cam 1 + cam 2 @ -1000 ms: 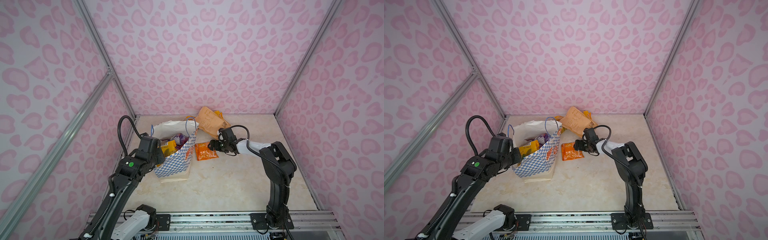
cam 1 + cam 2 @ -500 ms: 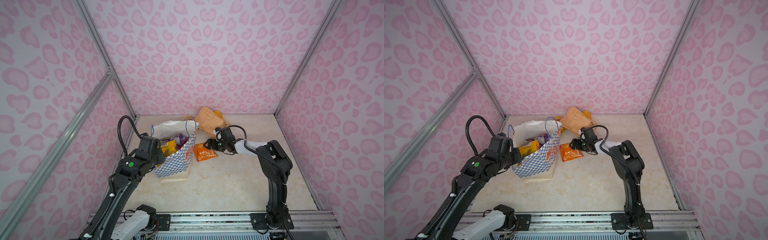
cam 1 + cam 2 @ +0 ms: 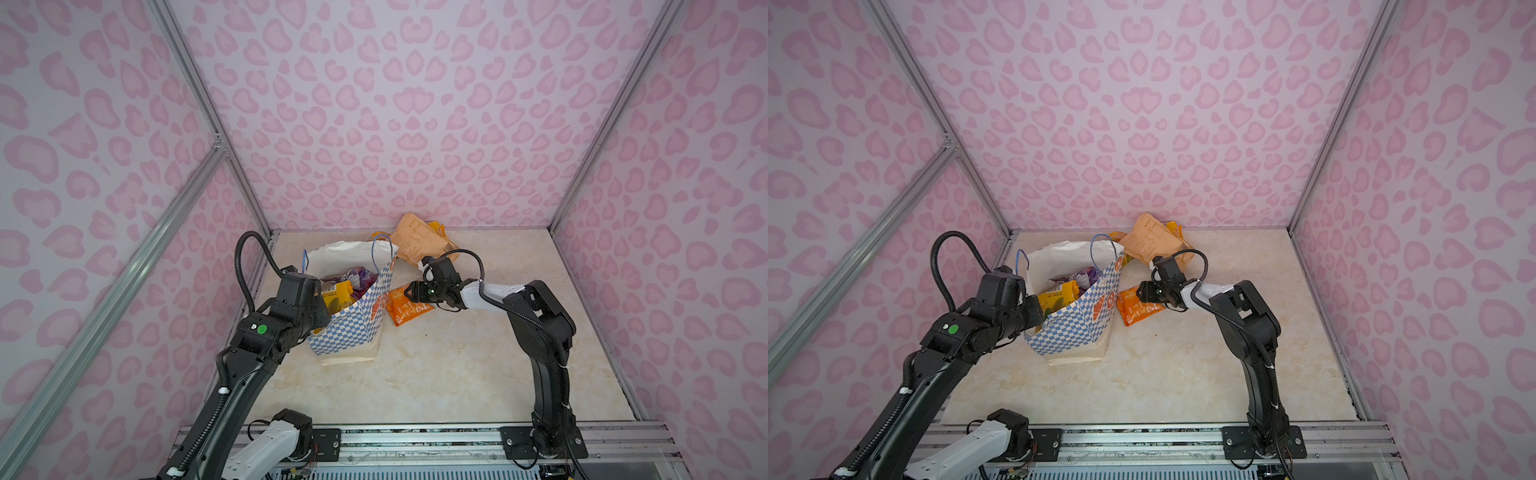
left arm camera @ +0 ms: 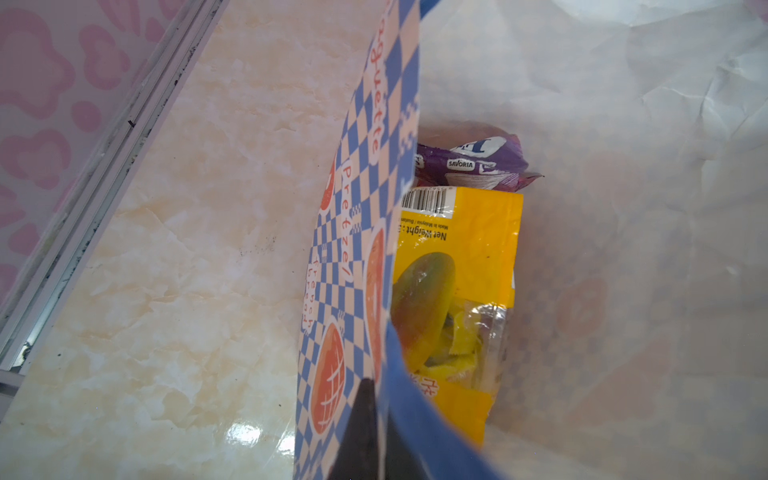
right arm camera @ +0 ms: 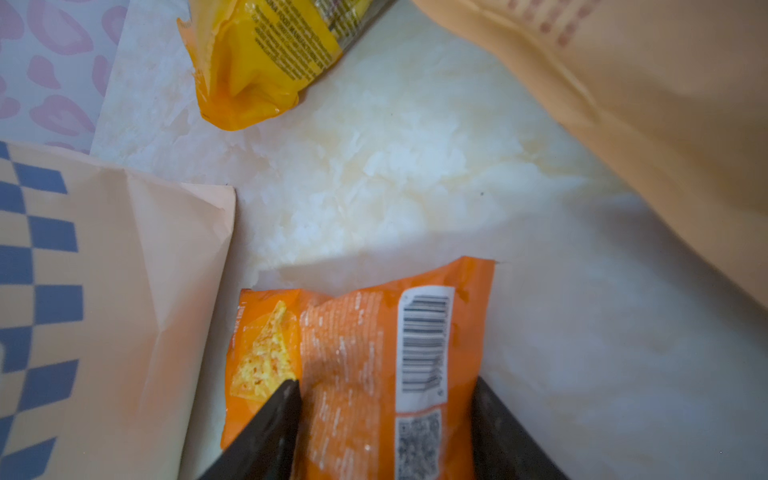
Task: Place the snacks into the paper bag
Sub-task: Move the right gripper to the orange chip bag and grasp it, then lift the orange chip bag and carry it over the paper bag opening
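Observation:
The paper bag (image 3: 353, 328) (image 3: 1075, 332) stands open at centre left, holding a yellow packet (image 4: 457, 270) and a purple packet (image 4: 478, 162). My left gripper (image 4: 380, 399) is shut on the paper bag's near rim (image 4: 353, 208). An orange packet (image 3: 405, 309) (image 3: 1138, 307) (image 5: 365, 353) lies flat on the table just right of the bag. My right gripper (image 3: 409, 291) (image 5: 384, 380) hangs low over it. Its fingers are apart, one on the packet's face, the other at its edge. A tan pouch (image 3: 415, 241) (image 5: 644, 104) and a yellow packet (image 5: 257, 62) lie behind.
Pink patterned walls with metal frame posts close in the marble table (image 3: 457, 374) on three sides. A metal rail (image 3: 415, 436) with both arm bases runs along the front edge. More packets sit under the tan pouch by the back wall.
My right gripper has moved left, toward the bag and over the orange packet, and its jaws have narrowed. The left arm and the bag have not moved.

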{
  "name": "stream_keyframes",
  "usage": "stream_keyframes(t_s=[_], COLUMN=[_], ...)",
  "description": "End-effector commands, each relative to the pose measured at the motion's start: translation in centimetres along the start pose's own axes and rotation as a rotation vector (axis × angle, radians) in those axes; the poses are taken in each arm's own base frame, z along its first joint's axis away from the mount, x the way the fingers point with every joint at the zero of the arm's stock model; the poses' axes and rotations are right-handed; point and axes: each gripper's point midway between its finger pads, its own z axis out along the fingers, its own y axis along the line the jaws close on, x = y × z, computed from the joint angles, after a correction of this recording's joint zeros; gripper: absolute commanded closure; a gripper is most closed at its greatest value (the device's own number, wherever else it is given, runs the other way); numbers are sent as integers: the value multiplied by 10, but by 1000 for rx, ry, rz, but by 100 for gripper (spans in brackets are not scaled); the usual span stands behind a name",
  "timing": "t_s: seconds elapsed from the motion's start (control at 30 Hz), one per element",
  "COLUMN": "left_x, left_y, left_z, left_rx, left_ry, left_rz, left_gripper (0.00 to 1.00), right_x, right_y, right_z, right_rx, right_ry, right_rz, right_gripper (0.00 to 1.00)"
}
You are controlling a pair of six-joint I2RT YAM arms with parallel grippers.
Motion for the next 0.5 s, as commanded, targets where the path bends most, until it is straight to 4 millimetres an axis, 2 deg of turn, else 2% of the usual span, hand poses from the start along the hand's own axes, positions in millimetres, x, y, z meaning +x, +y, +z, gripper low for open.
stream_keyframes(t_s=[0.0, 0.13, 0.23, 0.37, 0.47], left_x=[0, 0, 1, 1, 3], left_y=[1, 0, 1, 1, 2], left_z=[-1, -2, -2, -2, -1], left_rx=[2, 5, 5, 5, 2], left_ry=[-1, -2, -2, -1, 2], left_rz=[-8, -8, -8, -7, -6], left_gripper=[96, 96, 96, 96, 96], right_x=[48, 43, 34, 18, 7], right_y=[-24, -18, -9, 5, 15], right_z=[2, -8, -22, -53, -79], right_rx=[81, 52, 20, -11, -31], right_ry=[155, 129, 96, 35, -11], right_rz=[63, 60, 61, 49, 39], right_gripper=[46, 57, 66, 76, 80])
